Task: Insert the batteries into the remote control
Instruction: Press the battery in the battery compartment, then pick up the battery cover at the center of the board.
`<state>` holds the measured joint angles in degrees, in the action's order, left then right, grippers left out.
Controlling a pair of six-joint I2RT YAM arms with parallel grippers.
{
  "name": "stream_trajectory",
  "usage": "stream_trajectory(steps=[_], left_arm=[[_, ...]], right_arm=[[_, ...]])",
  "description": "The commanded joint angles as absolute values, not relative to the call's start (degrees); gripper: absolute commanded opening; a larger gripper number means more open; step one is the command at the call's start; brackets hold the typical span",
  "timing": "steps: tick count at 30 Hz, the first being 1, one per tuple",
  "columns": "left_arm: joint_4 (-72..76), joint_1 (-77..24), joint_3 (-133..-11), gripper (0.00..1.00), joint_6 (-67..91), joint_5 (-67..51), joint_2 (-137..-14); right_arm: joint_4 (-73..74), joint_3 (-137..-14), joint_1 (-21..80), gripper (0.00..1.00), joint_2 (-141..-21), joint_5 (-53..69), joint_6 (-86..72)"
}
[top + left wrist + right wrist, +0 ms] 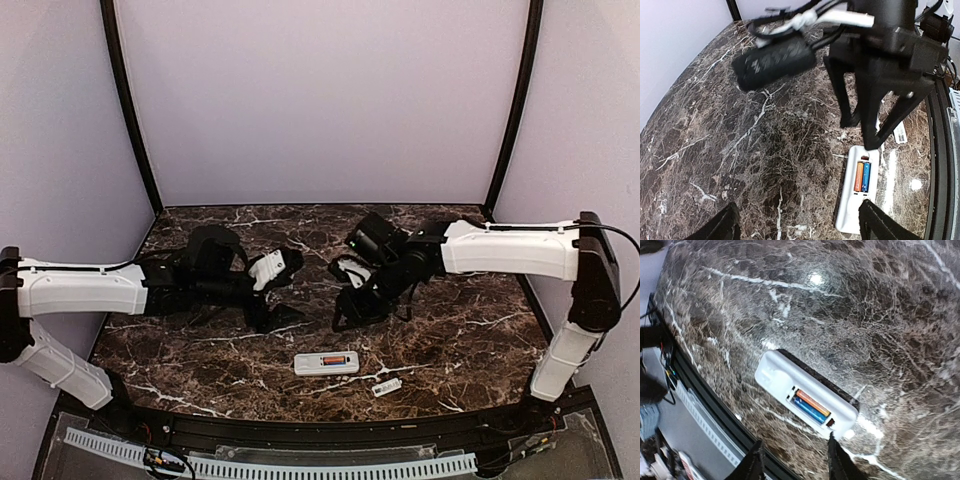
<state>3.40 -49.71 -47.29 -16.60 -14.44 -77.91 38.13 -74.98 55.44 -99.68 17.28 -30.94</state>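
The white remote control (326, 363) lies back side up near the table's front edge, with its battery compartment uncovered. The orange battery (858, 176) and the blue battery (866, 177) lie side by side inside the compartment. They also show in the right wrist view, orange (813, 403) and blue (809, 410), inside the remote (780, 375). My left gripper (288, 290) is open and empty, above the table behind and left of the remote. My right gripper (342, 295) is open and empty, just behind the remote. The two grippers face each other.
A small loose white cover piece (387, 386) lies right of the remote by the front edge; it also shows in the left wrist view (900, 132). A black rail (300, 430) and a white slotted cable strip (270, 465) run along the front. Dark marble tabletop (450, 330).
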Motion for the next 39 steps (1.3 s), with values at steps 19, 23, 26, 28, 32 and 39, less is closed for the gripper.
stream_trajectory(steps=[19, 23, 26, 28, 32, 39], left_arm=[[3.2, -48.9, -47.4, 0.83, -17.2, -11.7, -75.2], [3.3, -48.9, -47.4, 0.83, -17.1, -11.8, -75.4], [3.3, -49.0, -47.2, 0.83, -17.3, -11.8, -75.5], [3.3, -48.9, -47.3, 0.83, -17.3, -11.8, -75.8], [3.1, -49.0, -47.5, 0.83, -17.2, -12.2, -76.1], [3.0, -48.9, -47.4, 0.83, -17.4, -12.0, -76.2]], right_arm=[[48.9, -61.4, 63.4, 0.74, -90.5, 9.8, 32.3], [46.0, -58.5, 64.1, 0.73, -92.9, 9.2, 32.1], [44.0, -56.4, 64.2, 0.73, -93.2, 8.3, 31.7], [42.6, -55.4, 64.2, 0.73, -93.5, 7.6, 31.6], [41.9, -55.2, 64.2, 0.72, -94.9, 7.3, 31.0], [42.8, -54.8, 64.2, 0.64, -98.1, 4.6, 30.8]])
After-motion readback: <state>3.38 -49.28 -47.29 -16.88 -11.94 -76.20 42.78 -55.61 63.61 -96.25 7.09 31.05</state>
